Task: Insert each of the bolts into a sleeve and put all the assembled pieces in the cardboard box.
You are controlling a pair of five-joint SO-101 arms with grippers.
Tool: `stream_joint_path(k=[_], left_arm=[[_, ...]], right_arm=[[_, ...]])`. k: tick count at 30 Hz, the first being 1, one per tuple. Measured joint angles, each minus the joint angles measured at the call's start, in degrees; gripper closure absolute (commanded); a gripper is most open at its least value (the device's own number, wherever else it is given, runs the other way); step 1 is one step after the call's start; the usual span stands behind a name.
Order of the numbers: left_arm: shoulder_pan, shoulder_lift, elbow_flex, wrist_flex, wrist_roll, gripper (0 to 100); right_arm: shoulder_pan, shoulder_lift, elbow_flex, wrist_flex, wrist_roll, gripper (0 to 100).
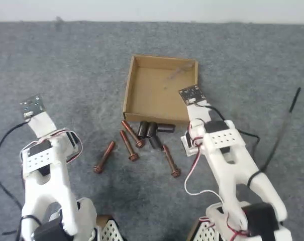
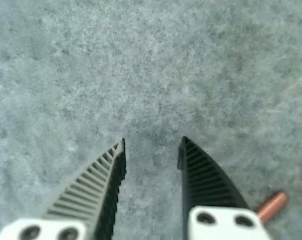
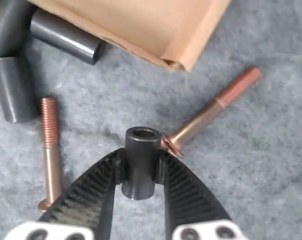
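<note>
- The right gripper (image 3: pixel 141 156) clamps one dark sleeve (image 3: pixel 141 175). Its open end points out past the fingertips, I think so that a bolt can go in.
- The left gripper (image 2: pixel 153 145) hangs over the carpet (image 2: pixel 141 60), half open and holding nothing. A bolt tip (image 2: pixel 273 205) lies near it.
- The high view adds the layout: four bolts (image 1: pixel 128 145) and loose sleeves (image 1: pixel 152 129) lie just beside the empty cardboard box (image 1: pixel 157 95).

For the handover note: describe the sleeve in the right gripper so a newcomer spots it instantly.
Find the cardboard box. Off its near right corner hangs the right gripper, clamping a dark sleeve. It alone is gripped; the other sleeves lie loose beside the box.
</note>
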Motion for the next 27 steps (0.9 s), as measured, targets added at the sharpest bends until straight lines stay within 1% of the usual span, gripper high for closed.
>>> stream_joint_path(k=[7,10,14,19,21,24,27], left_arm=[[5.7,-0.1,-4.4,11.3,-0.1,98],[9.4,-0.4,-6.7,15.5,-0.8,99],[16.0,-0.8,-8.0,21.3,-6.1,99],[27.3,-0.8,-8.0,30.9,-14.6,99],[29.9,-0.8,-8.0,32.0,-16.4,99],[31.2,-0.8,-7.7,31.9,-16.8,99],[31.8,-0.8,-4.3,28.0,-17.1,99]], right_arm=[[0.3,-0.8,1.8,-2.1,0.0,99.2],[0.3,-0.8,1.8,-2.1,0.0,99.2],[1.8,-0.8,2.5,-3.7,0.0,99.2],[2.8,-0.9,2.5,-4.8,0.0,99.2],[2.8,-0.9,2.5,-4.8,0.0,99.2],[2.8,-0.9,2.5,-4.9,0.0,99.2],[2.8,-0.9,2.5,-5.0,0.0,99.2]])
